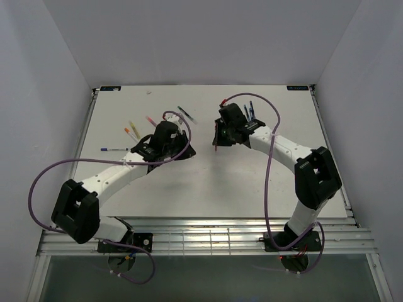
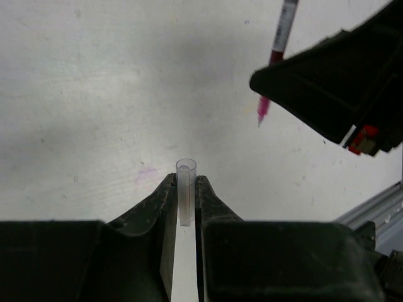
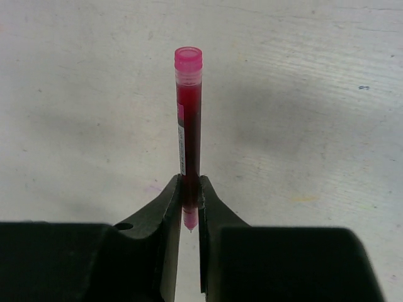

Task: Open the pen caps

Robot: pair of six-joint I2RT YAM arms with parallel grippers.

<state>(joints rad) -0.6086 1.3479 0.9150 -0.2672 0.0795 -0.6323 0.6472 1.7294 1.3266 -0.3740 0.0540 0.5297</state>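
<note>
Left gripper [image 2: 186, 186] pinches a clear cap [image 2: 186, 168], apart from the pink pen [image 3: 189, 119]. Right gripper [image 3: 191, 192] clamps that pen, likely as counter-hold

Left arm [image 1: 112, 176] and right arm [image 1: 286, 148] reach inward; left hand [image 2: 186, 182] clamped on a clear plastic cap [image 2: 186, 168]; right hand [image 3: 191, 185] clamped on a slim pink pen [image 3: 189, 107].

pink pen [image 2: 284, 24] top cropped, middle hidden

clear glossy plastic cap [image 2: 186, 184], translucent pink plastic pen [image 3: 189, 119], matt scuffed white table [image 3: 315, 94], bare metal rail [image 1: 208, 234]
</note>
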